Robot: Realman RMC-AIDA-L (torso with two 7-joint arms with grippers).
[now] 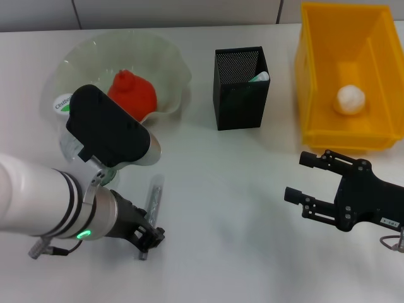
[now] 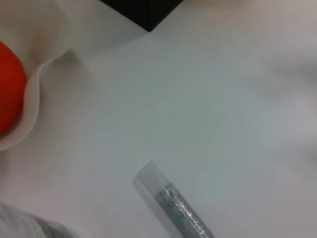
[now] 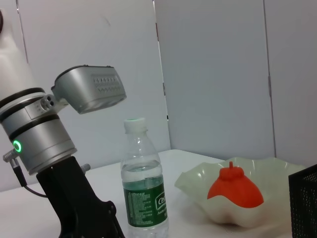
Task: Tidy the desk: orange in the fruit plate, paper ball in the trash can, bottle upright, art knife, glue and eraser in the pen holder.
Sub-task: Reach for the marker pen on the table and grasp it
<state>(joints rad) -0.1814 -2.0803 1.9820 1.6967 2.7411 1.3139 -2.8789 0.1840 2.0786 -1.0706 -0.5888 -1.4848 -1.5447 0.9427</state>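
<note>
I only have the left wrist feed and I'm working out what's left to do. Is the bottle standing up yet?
Observer: Yes, the bottle stands upright on the table, beside the fruit plate.
Operator: And the paper ball?
Observer: The paper ball lies inside the trash can.
Operator: Where's the right gripper?
Observer: The right gripper hovers open above the table in front of the trash can, holding nothing.
</note>
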